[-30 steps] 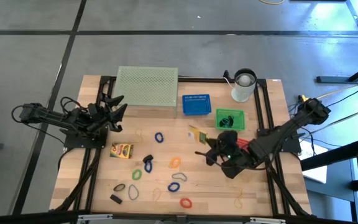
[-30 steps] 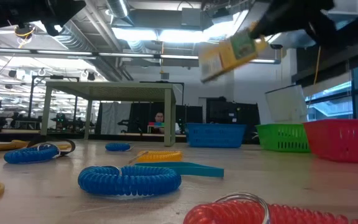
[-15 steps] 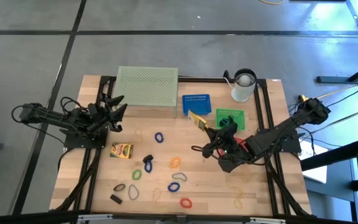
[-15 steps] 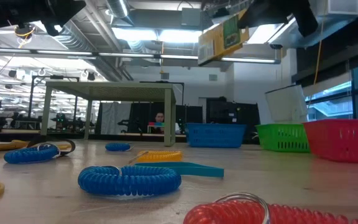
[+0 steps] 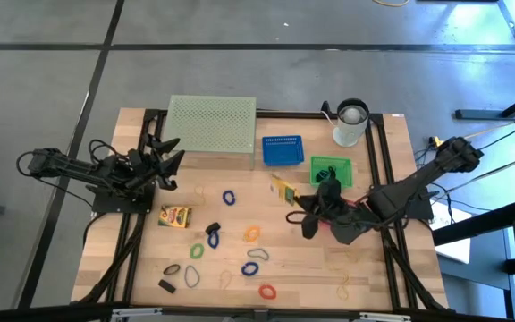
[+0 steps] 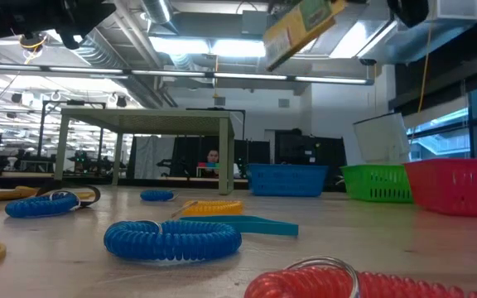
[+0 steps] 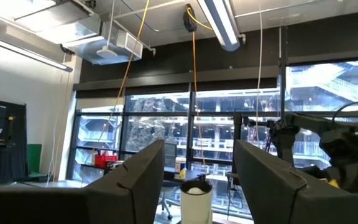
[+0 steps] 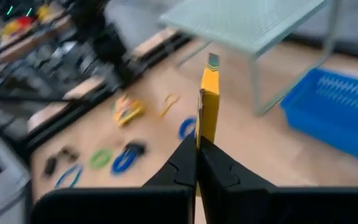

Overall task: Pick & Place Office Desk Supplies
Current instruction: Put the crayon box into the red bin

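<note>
A yellow-green card box (image 5: 282,189) hangs high above the table's middle right with my right gripper (image 5: 295,202) shut on it. The low view shows the box (image 6: 301,29) tilted near the top edge. A second card box (image 5: 175,215) lies flat on the table toward the left. Coloured rubber-band loops lie loose on the near half, among them blue (image 5: 229,197), orange (image 5: 252,234) and red (image 5: 267,291) ones, and a black clip (image 5: 166,286). My left gripper (image 5: 164,154) waits open at the table's left edge, tipped upward, with nothing between its fingers (image 7: 145,177). My right gripper pinches the box's upper end between its two fingers. The fingers (image 8: 182,163) come from the table's right side, slanting slightly down. The box sticks out beyond the fingertips, narrow side toward the wrist camera, lifted clear of the table.
A pale green mesh stand (image 5: 211,125) fills the far left. Beside it along the far side stand a blue basket (image 5: 282,150), a green basket (image 5: 331,170) and a white cup (image 5: 350,123). A red basket (image 6: 458,186) shows at the right in the low view.
My right gripper has risen with the card box, which has climbed toward the top of the low view. The wrist has rolled, and the box now tilts more steeply. The gripper stays shut on it.
</note>
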Robot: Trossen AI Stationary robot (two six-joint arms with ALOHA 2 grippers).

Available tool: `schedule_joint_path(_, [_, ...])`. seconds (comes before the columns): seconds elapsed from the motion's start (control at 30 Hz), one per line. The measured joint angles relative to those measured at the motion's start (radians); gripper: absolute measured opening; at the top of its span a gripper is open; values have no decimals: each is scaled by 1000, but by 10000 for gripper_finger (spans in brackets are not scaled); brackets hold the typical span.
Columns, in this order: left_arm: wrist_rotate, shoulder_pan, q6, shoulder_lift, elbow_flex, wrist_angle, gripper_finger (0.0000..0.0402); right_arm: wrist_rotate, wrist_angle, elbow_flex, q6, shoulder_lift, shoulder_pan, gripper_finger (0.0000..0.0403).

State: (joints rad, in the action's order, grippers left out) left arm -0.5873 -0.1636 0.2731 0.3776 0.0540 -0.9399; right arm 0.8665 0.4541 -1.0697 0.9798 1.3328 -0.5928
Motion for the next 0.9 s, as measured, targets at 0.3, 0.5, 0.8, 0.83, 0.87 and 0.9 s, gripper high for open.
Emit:
schedule_joint_path(0.3, [0, 0, -1, 0, 0, 11, 190, -334, 462, -110, 265, -38, -7, 4])
schedule_joint_path(0.5, [0, 0, -43, 0, 0, 10, 191, -581, 781, -142, 457, -38, -7, 4])
schedule_joint_path(0.8, [0, 0, -51, 0, 0, 10, 190, -695, 908, -104, 610, -22, -7, 4])
schedule_joint_path(0.83, [1, 0, -51, 0, 0, 10, 190, -695, 909, -92, 610, -17, -7, 4])
schedule_joint_path(0.87, [1, 0, -51, 0, 0, 9, 191, -698, 908, -81, 610, -12, -7, 4])
schedule_joint_path(0.9, [1, 0, -51, 0, 0, 9, 191, -700, 908, -71, 610, -8, -6, 4])
